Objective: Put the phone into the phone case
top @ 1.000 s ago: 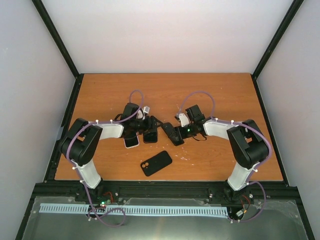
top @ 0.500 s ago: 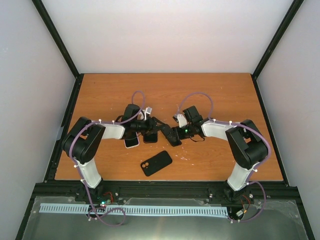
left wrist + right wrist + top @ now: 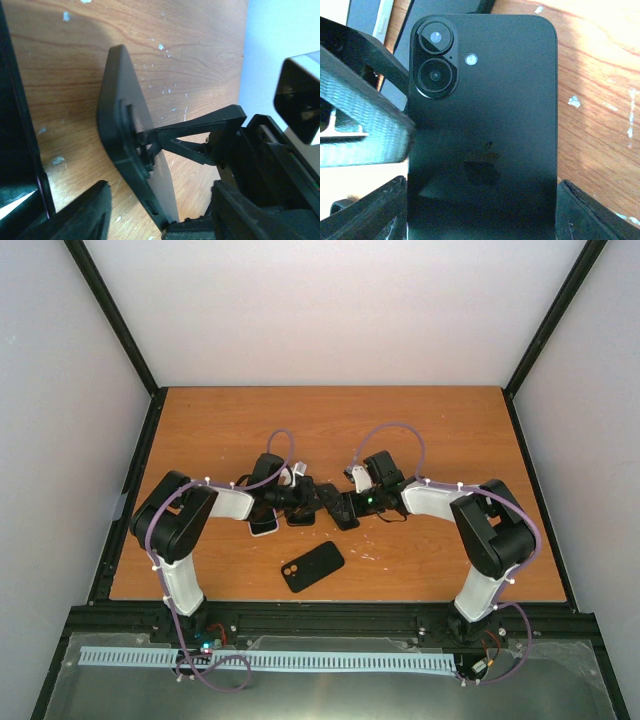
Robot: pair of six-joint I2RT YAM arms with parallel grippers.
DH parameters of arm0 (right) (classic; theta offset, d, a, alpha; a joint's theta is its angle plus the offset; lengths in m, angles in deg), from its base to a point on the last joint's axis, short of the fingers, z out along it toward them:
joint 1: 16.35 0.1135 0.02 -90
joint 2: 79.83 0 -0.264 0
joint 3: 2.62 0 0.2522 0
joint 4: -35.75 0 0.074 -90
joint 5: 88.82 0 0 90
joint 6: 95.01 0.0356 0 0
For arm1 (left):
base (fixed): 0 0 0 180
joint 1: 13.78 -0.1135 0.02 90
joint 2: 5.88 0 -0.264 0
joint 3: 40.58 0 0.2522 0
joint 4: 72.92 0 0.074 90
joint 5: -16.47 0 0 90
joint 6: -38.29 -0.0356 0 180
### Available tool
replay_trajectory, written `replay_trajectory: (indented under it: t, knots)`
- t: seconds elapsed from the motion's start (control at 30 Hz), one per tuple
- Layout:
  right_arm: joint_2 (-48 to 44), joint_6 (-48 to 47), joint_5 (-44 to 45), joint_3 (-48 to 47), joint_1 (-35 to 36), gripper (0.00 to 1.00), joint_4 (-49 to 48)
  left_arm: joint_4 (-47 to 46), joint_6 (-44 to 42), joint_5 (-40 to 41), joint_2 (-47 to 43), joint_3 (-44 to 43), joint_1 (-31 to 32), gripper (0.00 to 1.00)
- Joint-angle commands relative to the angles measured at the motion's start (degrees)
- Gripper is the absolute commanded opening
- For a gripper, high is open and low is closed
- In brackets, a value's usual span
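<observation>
Phone (image 3: 480, 125), clenched in your right gripper (image 3: 480, 212) and tilted up off the table (image 3: 420, 430) mid-scene, has your left gripper (image 3: 160, 214) straddling its end, grasp impossible to tell; seemingly mid-handover, you next need it squared over the phone case (image 3: 312, 567) lying nearer.

Left arm (image 3: 175, 528) and right arm (image 3: 490, 530): bulky black joint housings, white shells on the links between, small white screw heads dotted along them. Thin purple cable (image 3: 280, 433) looped along each arm. Small green light (image 3: 367, 501) near right wrist. Fingers (image 3: 365, 135) dark plastic, finely ridged.
</observation>
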Motion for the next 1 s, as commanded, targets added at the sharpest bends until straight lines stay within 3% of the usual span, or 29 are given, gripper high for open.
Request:
replay_trajectory:
  t: [0.0,0.13,0.3,0.43,0.63,0.77,0.97]
  knots:
    - [-0.4,0.8,-1.0,-0.9,1.2,0.68,-3.2,-1.8,1.4,-0.4,1.5,-0.6,0.7,0.44]
    - [-0.4,1.0,0.1,-1.1,2.2,0.69,-3.1,-1.1,1.9,-0.2,0.9,-1.3,0.7,0.28]
    - [-2.0,-0.7,4.8,-0.4,3.9,0.77,-0.7,-0.3,2.6,-0.8,0.3,-1.8,0.7,0.12]
    - [-7.3,-2.9,12.0,1.7,6.2,0.85,0.9,0.2,2.9,-1.2,-0.4,-2.2,0.7,0.06]
    - [-15.9,-9.5,23.8,6.0,10.9,0.87,0.9,2.6,2.7,-1.7,-1.4,-3.5,0.7,0.06]
    - [-18.7,-14.1,29.2,8.1,14.3,0.79,-0.3,3.0,3.6,-1.8,-2.6,-4.0,0.7,0.06]
    - [-20.0,-17.1,34.8,10.6,19.2,0.56,-3.5,3.1,5.4,-3.2,-4.7,-4.3,0.7,0.06]
